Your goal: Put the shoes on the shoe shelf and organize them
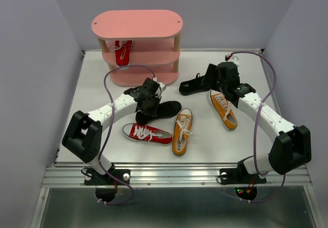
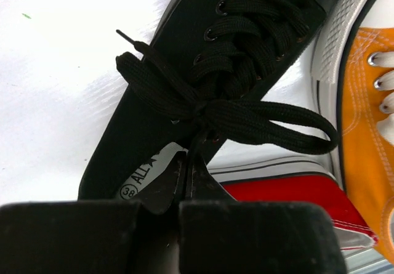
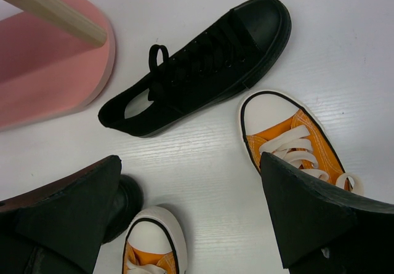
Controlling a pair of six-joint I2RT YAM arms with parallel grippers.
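My left gripper (image 1: 149, 101) (image 2: 186, 174) is shut on the collar edge by the tongue of a black shoe (image 1: 163, 110) (image 2: 234, 34) lying mid-table. A red shoe (image 1: 147, 133) (image 2: 289, 191) and an orange shoe (image 1: 182, 131) (image 2: 369, 120) lie close beside it. My right gripper (image 1: 211, 77) (image 3: 190, 160) hangs open above bare table, with nothing between its fingers. A second black shoe (image 1: 195, 85) (image 3: 197, 71) lies just ahead of it, and another orange shoe (image 1: 224, 109) (image 3: 289, 135) is near. The pink shoe shelf (image 1: 137, 24) (image 3: 49, 71) holds one red shoe (image 1: 123, 52) on its middle tier.
Purple walls close in the table on the left, right and back. A light wooden post (image 3: 52, 8) of the shelf stands near the right gripper. Cables loop over both arms. The table's front edge is a metal rail (image 1: 174, 174).
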